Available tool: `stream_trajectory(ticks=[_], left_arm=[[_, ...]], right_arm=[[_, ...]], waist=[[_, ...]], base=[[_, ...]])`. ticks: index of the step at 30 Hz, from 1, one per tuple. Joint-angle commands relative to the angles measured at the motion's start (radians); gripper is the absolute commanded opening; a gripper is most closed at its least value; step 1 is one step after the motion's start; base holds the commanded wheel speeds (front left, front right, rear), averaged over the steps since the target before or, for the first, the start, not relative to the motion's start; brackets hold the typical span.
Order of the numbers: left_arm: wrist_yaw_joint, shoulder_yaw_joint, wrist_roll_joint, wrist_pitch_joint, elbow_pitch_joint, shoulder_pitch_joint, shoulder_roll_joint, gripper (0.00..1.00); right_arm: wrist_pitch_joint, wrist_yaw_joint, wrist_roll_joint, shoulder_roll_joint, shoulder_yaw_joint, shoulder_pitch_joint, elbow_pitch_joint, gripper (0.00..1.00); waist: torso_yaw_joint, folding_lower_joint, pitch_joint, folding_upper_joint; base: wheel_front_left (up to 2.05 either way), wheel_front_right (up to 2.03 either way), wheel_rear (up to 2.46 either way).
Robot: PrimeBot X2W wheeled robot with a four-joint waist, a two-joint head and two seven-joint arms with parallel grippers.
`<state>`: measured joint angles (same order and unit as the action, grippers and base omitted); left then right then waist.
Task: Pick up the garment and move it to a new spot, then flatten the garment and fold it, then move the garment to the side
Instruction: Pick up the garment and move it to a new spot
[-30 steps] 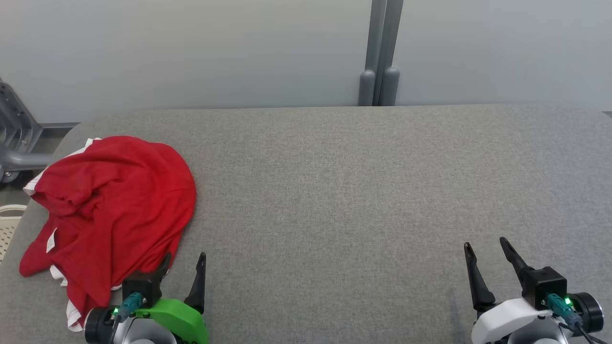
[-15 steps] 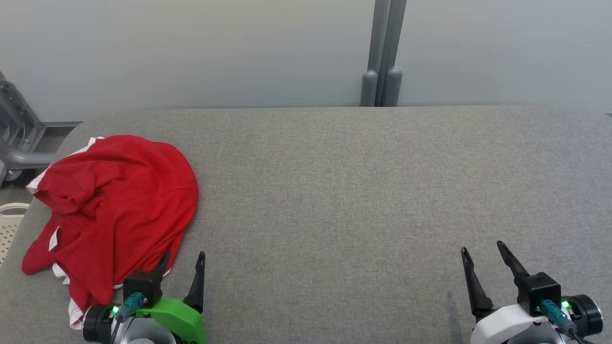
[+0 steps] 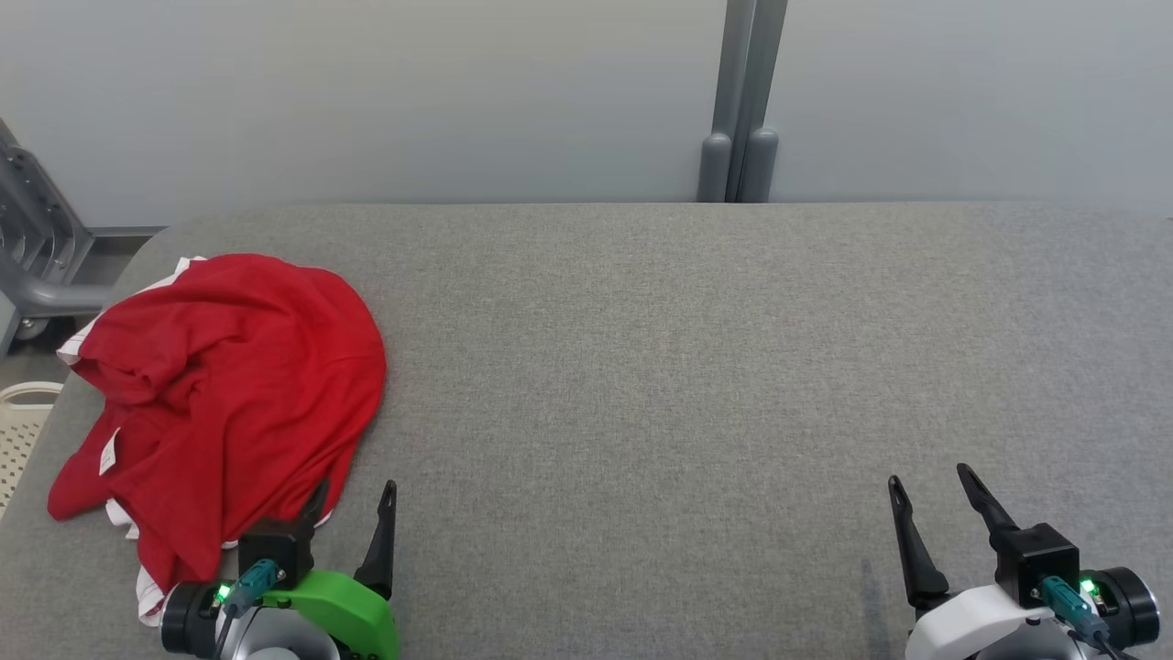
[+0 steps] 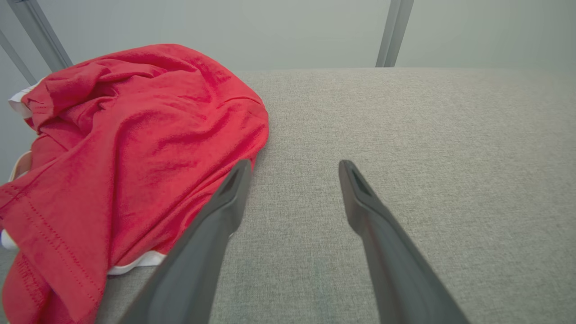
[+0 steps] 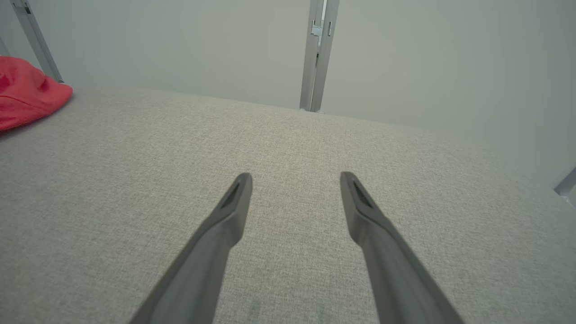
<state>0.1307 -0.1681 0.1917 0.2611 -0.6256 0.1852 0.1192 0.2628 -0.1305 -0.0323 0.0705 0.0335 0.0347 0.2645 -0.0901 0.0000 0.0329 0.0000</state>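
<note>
The garment (image 3: 220, 403) is a crumpled red shirt with white trim, heaped at the left end of the grey table (image 3: 696, 367). In the left wrist view the garment (image 4: 117, 144) lies left of the fingers. My left gripper (image 3: 355, 491) stands open at the lower left, its left finger at the garment's near right edge, nothing between its fingers. The left gripper (image 4: 293, 167) hovers over bare cloth surface. My right gripper (image 3: 927, 475) is open at the lower right, far from the shirt. Its wrist view shows the right gripper (image 5: 294, 177) above bare table and the garment (image 5: 27, 92) at far left.
A grey partition wall with a vertical post (image 3: 740, 101) runs behind the table. A grey metal frame (image 3: 32, 266) and a white perforated basket (image 3: 18, 435) stand off the table's left edge. Wide bare table surface stretches between the two grippers.
The whole head view has shifted slightly, so the camera moved. Neither gripper nor the garment has visibly changed on the table.
</note>
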Motion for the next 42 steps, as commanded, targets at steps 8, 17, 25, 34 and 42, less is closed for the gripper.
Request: stream_trajectory(ticks=[8,17,25,34,42], left_arm=[[0.000,-0.005,-0.001,0.004,-0.006,0.021,0.003,1.00],[0.000,-0.002,-0.010,0.004,-0.012,0.012,0.010,1.00],[0.000,0.011,-0.022,0.004,-0.016,-0.002,0.027,1.00],[-0.017,0.111,-0.017,0.004,0.043,-0.035,0.026,1.00],[-0.014,0.153,-0.038,0.004,0.067,-0.050,0.012,1.00]], right_arm=[[0.005,0.000,-0.012,0.006,0.003,0.006,-0.002,1.00],[0.005,0.000,0.001,0.002,-0.025,0.020,0.004,1.00],[0.005,0.000,0.014,-0.006,-0.044,0.010,0.012,1.00],[0.005,0.000,0.022,0.008,-0.146,-0.105,0.054,1.00],[0.005,0.000,0.037,0.018,-0.173,-0.136,0.073,1.00]], waist=[[-0.040,0.0000,0.002,0.0000],[-0.194,0.0000,0.024,0.0000],[-0.350,0.0000,0.041,0.0000],[-0.407,0.0000,-0.004,0.0000],[-0.412,0.0000,-0.012,0.0000]], base=[[0.00,0.00,0.00],[0.00,0.00,0.00],[0.00,0.00,0.00],[0.00,0.00,0.00],[0.00,0.00,0.00]])
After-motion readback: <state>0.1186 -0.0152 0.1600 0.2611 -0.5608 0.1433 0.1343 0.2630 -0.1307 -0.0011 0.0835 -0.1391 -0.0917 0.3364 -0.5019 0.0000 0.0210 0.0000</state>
